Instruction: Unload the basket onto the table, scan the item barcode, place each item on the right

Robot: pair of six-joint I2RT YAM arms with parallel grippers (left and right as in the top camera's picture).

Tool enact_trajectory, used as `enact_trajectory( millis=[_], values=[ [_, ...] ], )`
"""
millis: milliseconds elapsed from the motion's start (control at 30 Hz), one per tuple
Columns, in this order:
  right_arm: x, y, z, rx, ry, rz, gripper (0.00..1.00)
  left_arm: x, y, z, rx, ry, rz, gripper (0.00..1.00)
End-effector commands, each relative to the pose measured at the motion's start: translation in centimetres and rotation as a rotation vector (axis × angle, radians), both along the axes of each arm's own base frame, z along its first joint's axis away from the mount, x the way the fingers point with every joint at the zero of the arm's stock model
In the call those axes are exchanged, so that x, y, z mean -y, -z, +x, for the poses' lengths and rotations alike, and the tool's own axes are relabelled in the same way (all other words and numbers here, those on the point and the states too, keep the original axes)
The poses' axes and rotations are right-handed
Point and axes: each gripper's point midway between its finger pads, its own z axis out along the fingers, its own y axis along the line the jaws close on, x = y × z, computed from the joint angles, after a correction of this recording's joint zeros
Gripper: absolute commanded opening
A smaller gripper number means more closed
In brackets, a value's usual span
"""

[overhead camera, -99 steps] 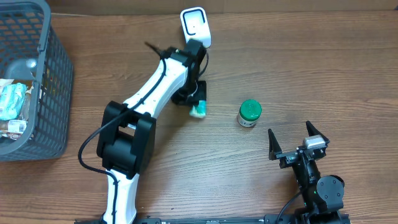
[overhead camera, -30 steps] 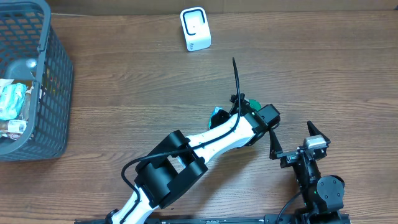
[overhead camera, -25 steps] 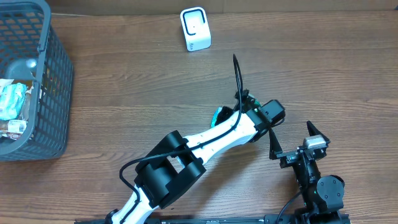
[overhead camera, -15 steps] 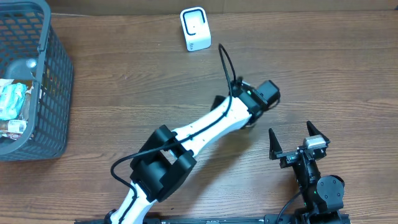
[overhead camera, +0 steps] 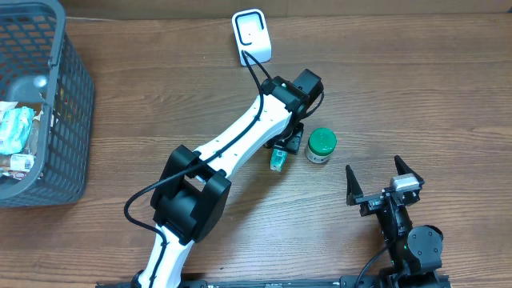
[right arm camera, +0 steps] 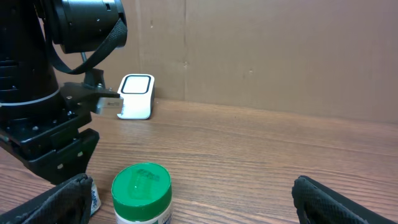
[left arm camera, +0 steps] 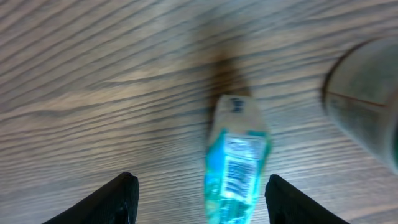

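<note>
Here, you see the packet lying free on the table beside the jar, under the left gripper, its fingers parted, the right gripper likewise open and empty; whether the scanner has read it, you cannot tell.

Wood-grain table; brown wall behind, possibly cardboard.

Robotics lab bench mocked up as a shop checkout. Wood-grain surface with a plain brown board wall behind it, a white robot arm reaching over it and a black arm at the near edge. Retail props: grey shopping basket holding packaged goods, small white barcode scanner, green-lidded jar, teal barcoded packet.
</note>
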Motion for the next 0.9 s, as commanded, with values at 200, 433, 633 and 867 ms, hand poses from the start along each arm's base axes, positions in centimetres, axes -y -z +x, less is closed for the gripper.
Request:
enact_trajectory(
  millis=[200,433,633,867],
  values=[
    [0.1,0.2,0.0,0.003,0.007,0.003,1.00,1.4,1.8,-1.5,-0.063,0.068,-0.050,0.66],
    [0.1,0.2,0.0,0.003,0.007,0.003,1.00,1.1,5.4,-2.7,-0.074,0.060,-0.043,0.61],
    [0.1,0.2,0.0,0.003,0.007,0.003,1.00,1.1,6.2,-2.7,-0.067,0.045,-0.051,0.13],
    [0.1,0.2,0.0,0.003,0.007,0.003,1.00,1.6,6.1,-2.1,-0.046,0.011,-0.075,0.48]
  ],
)
